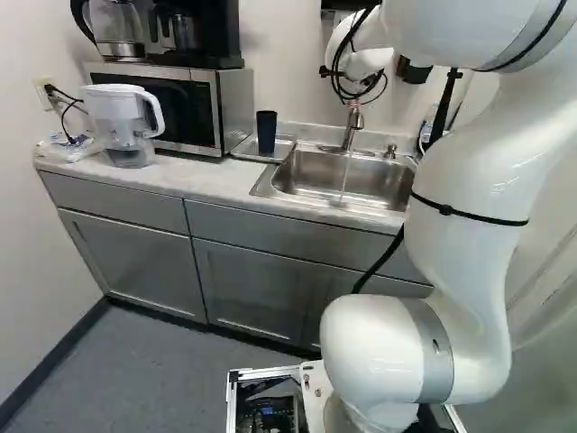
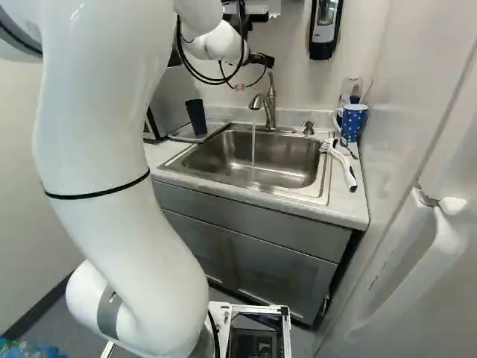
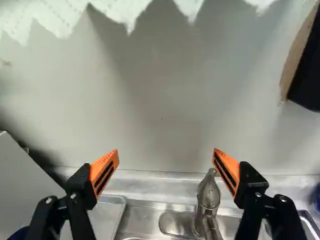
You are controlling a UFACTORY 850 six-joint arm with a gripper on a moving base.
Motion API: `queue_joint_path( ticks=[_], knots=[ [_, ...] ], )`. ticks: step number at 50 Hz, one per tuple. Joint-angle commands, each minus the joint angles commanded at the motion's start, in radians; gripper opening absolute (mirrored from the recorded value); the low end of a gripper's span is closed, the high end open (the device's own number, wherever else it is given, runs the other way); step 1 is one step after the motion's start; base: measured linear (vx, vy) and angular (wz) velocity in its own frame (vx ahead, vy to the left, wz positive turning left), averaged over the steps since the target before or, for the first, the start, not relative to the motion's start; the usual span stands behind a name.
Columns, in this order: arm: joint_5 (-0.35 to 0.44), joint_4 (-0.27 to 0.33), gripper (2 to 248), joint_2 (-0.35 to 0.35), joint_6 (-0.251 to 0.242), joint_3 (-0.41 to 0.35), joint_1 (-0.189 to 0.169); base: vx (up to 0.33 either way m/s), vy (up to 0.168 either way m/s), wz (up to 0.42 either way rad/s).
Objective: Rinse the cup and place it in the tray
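In the right base view my gripper (image 2: 261,60) is up near the back wall, above and behind the faucet (image 2: 269,101). The wrist view shows the gripper (image 3: 166,156) open, its orange pads wide apart with nothing between them. A dark blue cup (image 1: 266,132) stands upright on the metal tray (image 1: 284,149) left of the sink, apart from the gripper. Water (image 2: 253,149) runs from the faucet into the sink (image 2: 287,156). Beside one finger in the wrist view, the tray (image 3: 107,212) shows partly; a dark blue edge there may be the cup.
Left of the tray are a microwave (image 1: 216,99) with coffee gear on top and a water pitcher (image 1: 122,122). Right of the sink are a brush (image 2: 344,168) and a blue patterned cup (image 2: 354,123). A soap dispenser (image 2: 325,28) hangs on the wall.
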State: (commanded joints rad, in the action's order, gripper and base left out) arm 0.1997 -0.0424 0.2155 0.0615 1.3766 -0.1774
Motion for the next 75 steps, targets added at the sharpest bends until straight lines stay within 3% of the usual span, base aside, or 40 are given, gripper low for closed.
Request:
queue_joint_path(
  ticks=[25,75],
  knots=[
    [-0.053,0.0,247,0.027,0.0,0.03,-0.008,0.0,0.0,0.0],
    [-0.072,0.0,247,0.021,0.0,0.023,-0.006,0.0,0.0,0.0]
  ],
)
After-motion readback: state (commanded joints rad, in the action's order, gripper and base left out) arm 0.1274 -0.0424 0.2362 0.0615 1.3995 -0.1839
